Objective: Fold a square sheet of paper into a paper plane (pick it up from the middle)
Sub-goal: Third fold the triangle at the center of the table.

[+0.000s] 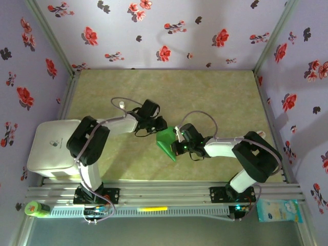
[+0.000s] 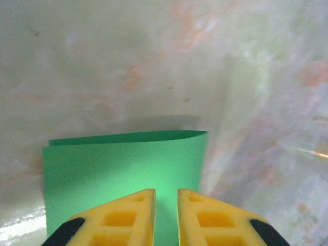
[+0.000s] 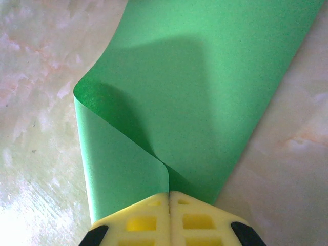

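Nearest the bases, the right gripper [image 3: 169,197] was clamped shut on the square sheet of paper [image 3: 205,77]. It pinched a doubled layer, and in its wrist view a soft, uncreased roll bulged toward 9 o'clock. The partly folded sheet lay on the middle of the table [image 1: 215,97], between the two grippers. It looked light, limp and slippery on the glossy surface, and likely to spring open or crumple. The safest hold seemed to be at an edge or along the fold, with the other side pinned flat. From overhead its long axis ran roughly from 11 to 5 o'clock, with the narrow corner pointing to 5. Farther out, at the sheet's 11 o'clock, the left gripper [image 2: 166,200] hung over the paper with its jaws a narrow gap apart, visibly gripping nothing.
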Controlling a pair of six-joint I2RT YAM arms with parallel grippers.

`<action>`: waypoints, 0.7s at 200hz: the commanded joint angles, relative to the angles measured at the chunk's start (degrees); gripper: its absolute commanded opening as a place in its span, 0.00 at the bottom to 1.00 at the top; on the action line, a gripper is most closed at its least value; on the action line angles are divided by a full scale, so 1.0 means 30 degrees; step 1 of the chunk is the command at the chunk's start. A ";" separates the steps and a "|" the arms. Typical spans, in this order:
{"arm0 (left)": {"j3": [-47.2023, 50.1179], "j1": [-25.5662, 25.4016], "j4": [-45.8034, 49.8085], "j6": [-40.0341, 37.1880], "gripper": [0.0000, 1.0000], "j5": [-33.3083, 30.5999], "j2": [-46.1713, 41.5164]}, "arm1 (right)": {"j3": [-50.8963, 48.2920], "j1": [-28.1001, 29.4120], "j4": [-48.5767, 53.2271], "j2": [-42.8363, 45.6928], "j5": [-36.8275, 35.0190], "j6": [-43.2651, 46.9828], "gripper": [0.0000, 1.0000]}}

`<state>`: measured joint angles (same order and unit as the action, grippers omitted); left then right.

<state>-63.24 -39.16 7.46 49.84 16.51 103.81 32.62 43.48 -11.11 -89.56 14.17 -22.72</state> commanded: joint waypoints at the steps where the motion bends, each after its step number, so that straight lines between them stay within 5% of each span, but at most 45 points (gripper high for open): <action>1: 0.0363 -0.0171 0.0265 -0.0046 0.16 -0.0377 -0.2209 | 0.0200 -0.0110 0.0229 -0.0504 -0.0243 -0.0218 0.00; 41: 0.4670 -0.0994 -0.3877 0.3478 0.00 -0.0452 -0.5063 | 0.0098 -0.0110 0.0058 -0.0466 -0.0246 -0.0380 0.00; 79: 0.7561 -0.2529 -0.7928 0.6206 0.00 -0.1090 -0.5555 | 0.0142 -0.0110 -0.0037 -0.0451 -0.0236 -0.0454 0.00; 140: 0.8823 -0.3237 -0.9375 0.7090 0.00 -0.1813 -0.4201 | 0.0156 -0.0110 -0.0014 -0.0558 -0.0275 -0.0512 0.00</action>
<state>-37.69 -48.47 -16.78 69.17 13.34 90.02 32.62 43.48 -11.79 -89.82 14.17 -23.20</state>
